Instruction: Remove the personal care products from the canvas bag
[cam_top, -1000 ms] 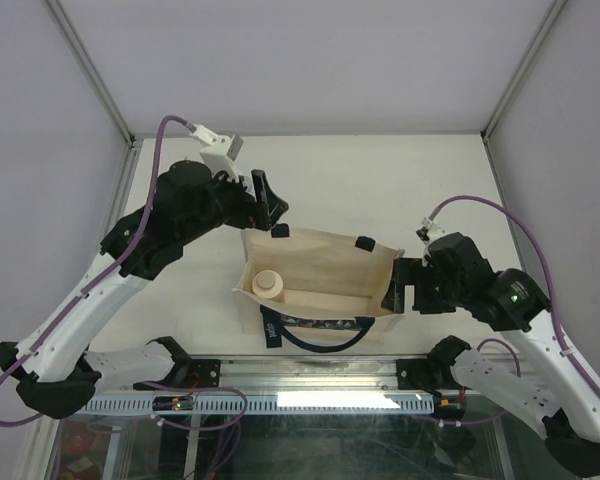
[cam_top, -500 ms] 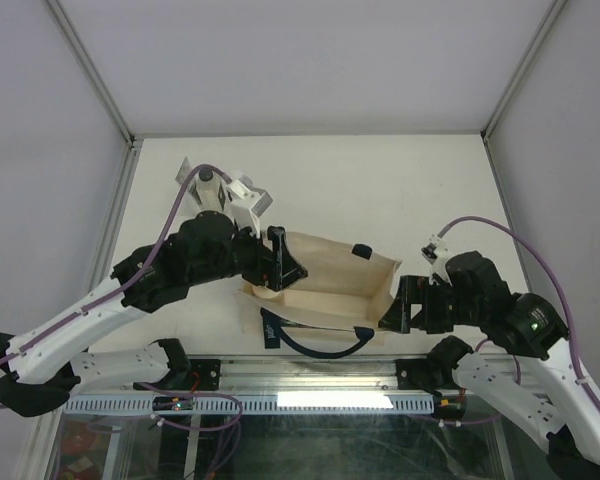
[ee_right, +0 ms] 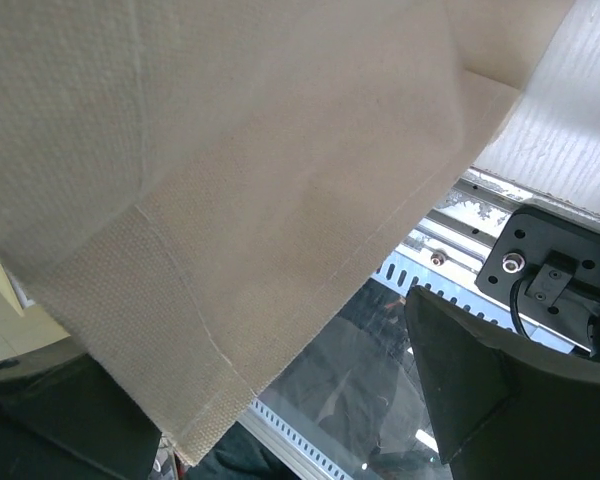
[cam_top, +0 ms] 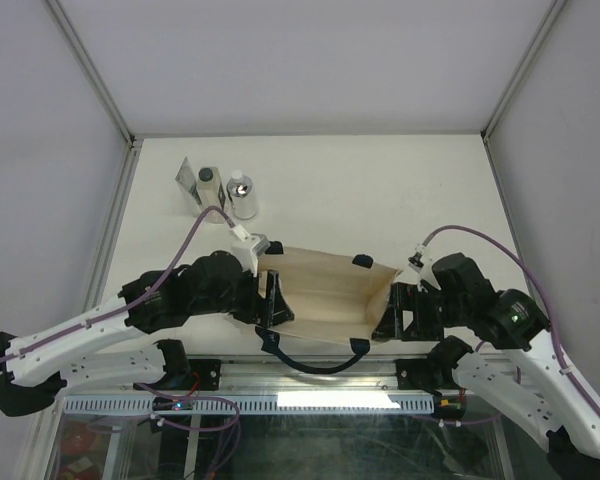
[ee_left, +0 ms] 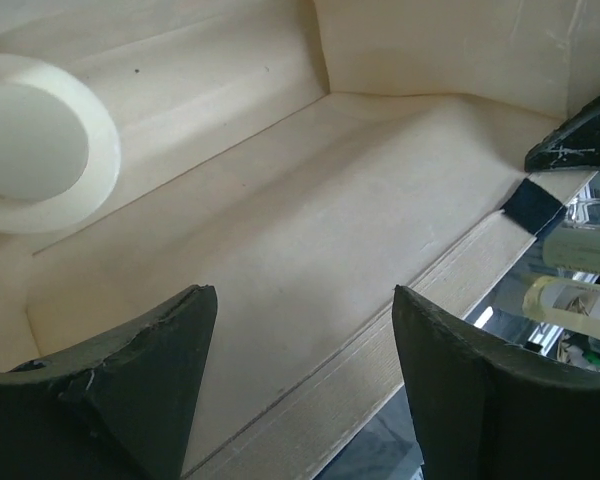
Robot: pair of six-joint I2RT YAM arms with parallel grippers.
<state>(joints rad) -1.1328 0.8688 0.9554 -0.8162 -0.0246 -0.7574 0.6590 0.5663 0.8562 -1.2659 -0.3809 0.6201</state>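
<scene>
The canvas bag (cam_top: pixel 330 285) lies open-topped near the table's front edge. My left gripper (cam_top: pixel 273 300) is open, with its fingers inside the bag's left end. In the left wrist view the gripper (ee_left: pixel 302 295) hangs over the bag's floor (ee_left: pixel 310 210), and the beige bottle's round cream top (ee_left: pixel 30 140) sits at upper left, apart from the fingers. My right gripper (cam_top: pixel 390 312) is open at the bag's right end, and canvas (ee_right: pixel 230 180) hangs between its fingers (ee_right: pixel 250 330). The flat silvery tube (cam_top: pixel 187 180), the clear bottle with dark cap (cam_top: pixel 210 186) and the silvery bottle (cam_top: pixel 242 195) stand at the far left.
The bag's navy handle (cam_top: pixel 315 357) hangs over the metal rail (cam_top: pixel 310 398) at the near edge. The enclosure's frame posts (cam_top: pixel 110 100) and walls bound the table on the left, right and back.
My left arm swung from the far left down into the bag's left end, uncovering the three standing products. The bag shifted toward the near edge. The right gripper stayed at the bag's right end.
</scene>
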